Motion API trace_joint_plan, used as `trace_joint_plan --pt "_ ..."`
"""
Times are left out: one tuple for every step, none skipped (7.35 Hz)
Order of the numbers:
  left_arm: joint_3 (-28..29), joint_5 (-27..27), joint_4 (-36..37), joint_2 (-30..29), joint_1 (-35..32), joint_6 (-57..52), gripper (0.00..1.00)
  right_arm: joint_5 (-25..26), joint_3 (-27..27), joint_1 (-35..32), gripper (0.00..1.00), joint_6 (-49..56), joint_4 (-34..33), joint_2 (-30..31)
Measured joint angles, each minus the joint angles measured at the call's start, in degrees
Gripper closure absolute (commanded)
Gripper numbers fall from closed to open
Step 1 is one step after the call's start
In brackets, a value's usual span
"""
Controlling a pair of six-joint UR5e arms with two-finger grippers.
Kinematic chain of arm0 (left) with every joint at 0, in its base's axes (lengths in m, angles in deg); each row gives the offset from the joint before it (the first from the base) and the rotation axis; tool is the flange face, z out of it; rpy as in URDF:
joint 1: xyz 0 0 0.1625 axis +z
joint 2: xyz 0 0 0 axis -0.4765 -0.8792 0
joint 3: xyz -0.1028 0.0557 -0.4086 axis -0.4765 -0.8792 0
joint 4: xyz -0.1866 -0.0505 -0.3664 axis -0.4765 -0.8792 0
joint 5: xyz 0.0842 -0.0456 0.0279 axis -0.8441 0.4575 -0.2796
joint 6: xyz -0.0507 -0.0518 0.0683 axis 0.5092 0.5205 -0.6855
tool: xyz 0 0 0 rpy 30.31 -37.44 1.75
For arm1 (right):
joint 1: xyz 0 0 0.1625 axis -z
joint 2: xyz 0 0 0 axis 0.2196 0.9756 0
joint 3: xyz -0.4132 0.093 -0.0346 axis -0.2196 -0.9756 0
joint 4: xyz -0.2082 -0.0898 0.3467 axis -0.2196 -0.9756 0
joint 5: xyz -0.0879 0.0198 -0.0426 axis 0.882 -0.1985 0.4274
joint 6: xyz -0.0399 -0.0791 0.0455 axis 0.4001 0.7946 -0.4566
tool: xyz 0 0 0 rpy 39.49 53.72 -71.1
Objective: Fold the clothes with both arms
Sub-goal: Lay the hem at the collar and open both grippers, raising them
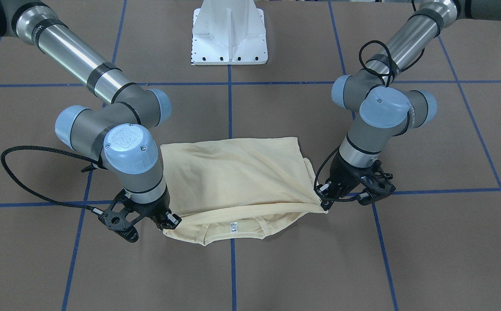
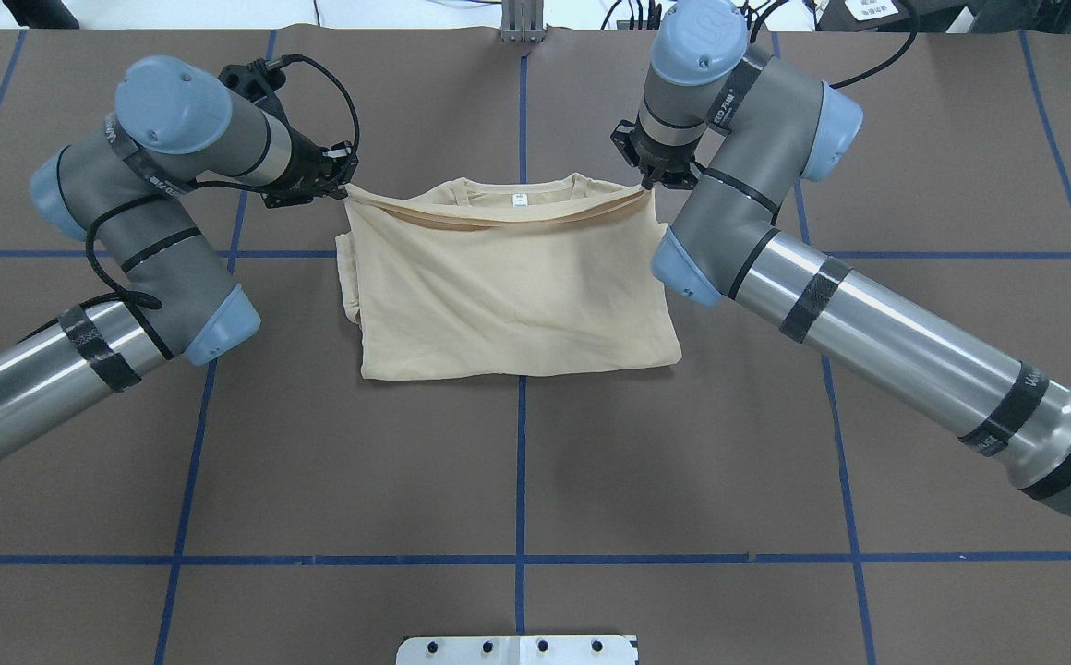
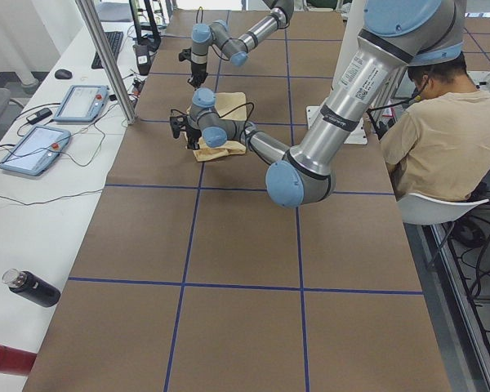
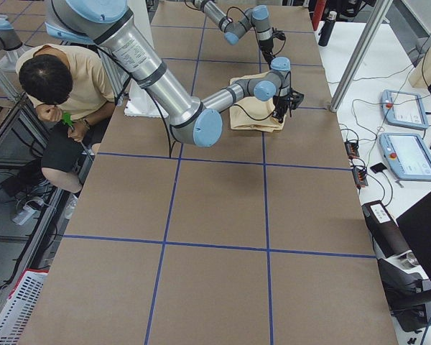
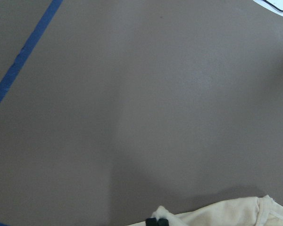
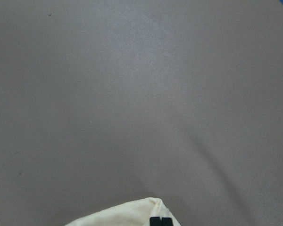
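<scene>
The left arm (image 2: 166,268) and right arm (image 2: 886,342) have silver tubes, grey joints, pale-blue caps, black cables.

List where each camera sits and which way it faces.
Front: across the table, facing the pedestal; left gripper, right gripper pinch the shirt.
Overhead: behind the pedestal, looking forward, down; both grippers.
Exterior left: table's left end; left arm nearest.
Exterior right: opposite end; right arm nearest.
Left wrist: past its fingers, onto table.
Right wrist: same, own fingers.
Shared: both wrist views show shirt cloth.
</scene>
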Motion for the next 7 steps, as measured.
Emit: trace_joint_plan --pt "1.2 -0.5 -0.6 -0.3 0.1 0.0 0.88 0.3 -0.8 0.2 0.91 0.0 0.9 -0.1" --pt "2.0 -0.9 -0.9 -0.4 0.1 0.0 0.70 0.6 -1.6 0.4 0.03 0.1 2.4 -0.1" --pt "2.5 -1.1 -1.0 -0.4 0.1 -0.1 0.51 0.8 -2.2 0.5 0.01 0.1 3.4 -0.3" --pt "2.7 -1.2 -1.2 -0.4 0.1 -0.1 0.51 0.8 -2.7 0.5 0.01 0.1 3.9 -0.8" --pt "2.7 -1.3 -1.8 -0.3 0.0 -0.2 0.51 0.8 -3.2 0.4 0.01 0.0 4.0 -1.7" --pt "2.6 -1.2 -2.7 -0.1 -0.2 -0.5 0.51 0.8 -3.1 0.1 0.00 -0.3 4.1 -2.6" --pt "1.7 -1.0 -3.2 0.0 -0.4 -0.6 0.51 0.6 -1.8 -0.3 0.00 -0.8 4.0 -2.9"
